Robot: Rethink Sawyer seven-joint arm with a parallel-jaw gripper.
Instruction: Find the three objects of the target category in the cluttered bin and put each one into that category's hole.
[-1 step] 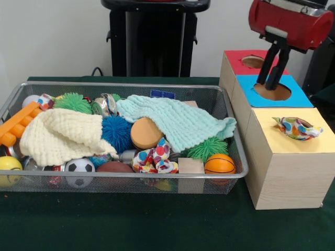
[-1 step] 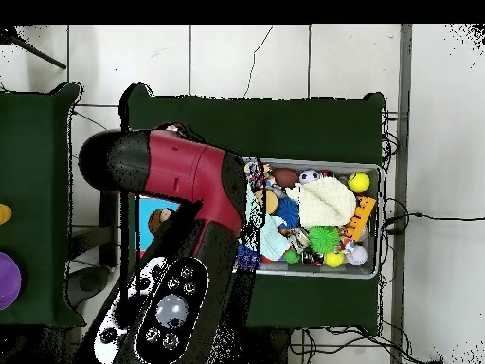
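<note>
My gripper (image 1: 268, 83) hangs just over the round hole in the blue box top (image 1: 272, 91), its black fingers close together with nothing seen between them. A spotted, many-coloured cloth (image 1: 297, 127) lies bunched in the hole of the yellow box top (image 1: 293, 141). A similar spotted cloth (image 1: 154, 158) lies at the front middle of the wire bin (image 1: 131, 178). In the bin a mint knit cloth (image 1: 178, 121) and a cream knit cloth (image 1: 60, 136) drape over other items. In the overhead view the red arm (image 2: 180, 171) hides the gripper and most of the boxes.
The red box top (image 1: 241, 60) with its hole lies behind the blue one. The bin also holds a blue spiky ball (image 1: 116, 132), green spiky ball (image 1: 208, 148), small basketball (image 1: 220, 163), soccer ball (image 1: 79, 168), yellow ball (image 1: 9, 167), wooden block (image 1: 191, 166) and orange toy brick (image 1: 15, 124).
</note>
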